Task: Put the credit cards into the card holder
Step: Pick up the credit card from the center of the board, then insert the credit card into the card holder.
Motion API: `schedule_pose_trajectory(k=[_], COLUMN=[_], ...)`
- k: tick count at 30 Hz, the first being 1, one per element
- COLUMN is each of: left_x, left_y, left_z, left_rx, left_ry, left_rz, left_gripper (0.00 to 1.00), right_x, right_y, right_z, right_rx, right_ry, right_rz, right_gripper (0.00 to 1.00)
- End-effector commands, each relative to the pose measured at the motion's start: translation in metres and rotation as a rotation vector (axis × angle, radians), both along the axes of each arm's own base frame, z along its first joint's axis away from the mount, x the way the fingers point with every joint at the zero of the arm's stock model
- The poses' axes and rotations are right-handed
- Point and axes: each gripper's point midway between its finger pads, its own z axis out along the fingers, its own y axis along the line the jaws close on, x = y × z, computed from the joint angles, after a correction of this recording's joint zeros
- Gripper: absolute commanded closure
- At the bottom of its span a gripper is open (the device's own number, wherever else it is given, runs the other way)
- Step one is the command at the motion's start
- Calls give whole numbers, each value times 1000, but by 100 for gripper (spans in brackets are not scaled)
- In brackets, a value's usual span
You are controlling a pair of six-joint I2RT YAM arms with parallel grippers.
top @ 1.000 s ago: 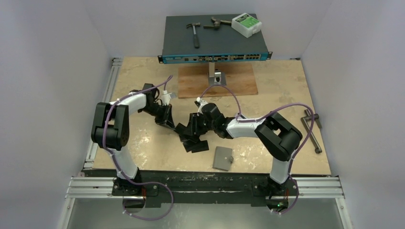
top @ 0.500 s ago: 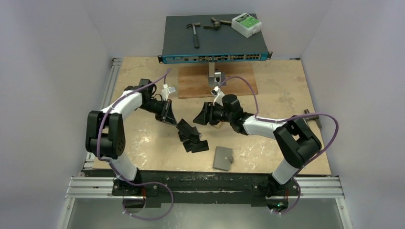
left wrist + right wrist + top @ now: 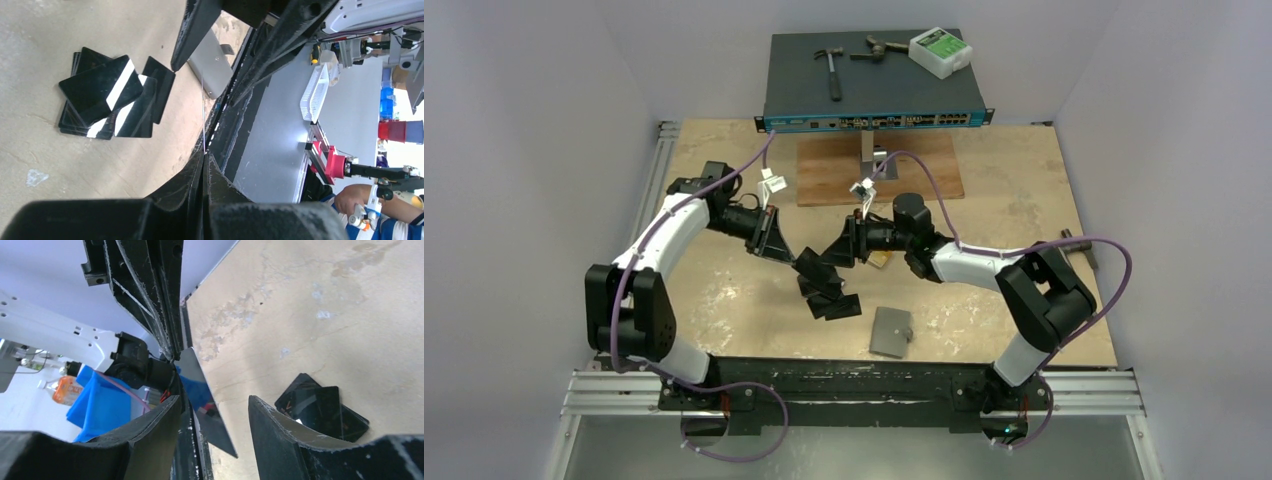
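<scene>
1. Plain white walls close in a pale, stained bench (image 3: 1004, 190). At its far edge sits a dark network switch (image 3: 874, 95) with a hammer (image 3: 832, 70) and a white box (image 3: 940, 51) on top. A brown wooden board (image 3: 924, 175) lies in front of the switch.
2. Both arms reach in toward the middle of the bench, and their claws meet tip to tip above it.
3. The left claw (image 3: 172, 356) is clenched on one edge of a dark, glossy credit card (image 3: 206, 412) and holds it on edge, off the bench.
4. The right claw (image 3: 205, 82) is released, with its fingers spread to either side of the free end of that card. In its own wrist view the card runs close along one finger; whether the two touch cannot be told.
5. The loose credit cards (image 3: 832, 295) lie in an untidy, overlapping pile on the bench, just nearer the arm bases than the two claws. Their dark faces are up, and some show a white stripe.
6. The card holder (image 3: 890, 331) lies flat on the bench near the front edge, to the right of the pile and apart from it. It is grey, with its snap button showing.
7. A metal lever handle (image 3: 1076, 280) lies near the bench's right edge, well apart from the cards.
</scene>
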Motion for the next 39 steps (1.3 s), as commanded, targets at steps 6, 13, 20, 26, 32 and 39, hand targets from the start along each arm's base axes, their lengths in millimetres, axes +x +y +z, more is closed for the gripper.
schedule_pose_trajectory(k=[6, 13, 20, 26, 32, 39], left_x=[-19, -18, -16, -18, -46, -84], left_y=[-2, 0, 2, 6, 4, -7], left_z=[29, 34, 38, 66, 119, 154], left_rx=[-67, -44, -18, 5, -82, -241], left_ry=[-59, -83, -118, -226, -415, -565], left_rz=[-24, 1, 21, 51, 29, -50], left_gripper=[100, 100, 100, 52, 21, 14], right_x=[-24, -49, -58, -54, -46, -51], right_y=[11, 19, 20, 11, -6, -12], right_z=[49, 57, 57, 72, 107, 164], right_rx=[112, 148, 159, 126, 112, 245], right_ry=[-118, -84, -34, -81, -176, -232], right_rz=[127, 209, 193, 114, -21, -133], right_gripper=[50, 68, 100, 100, 100, 100])
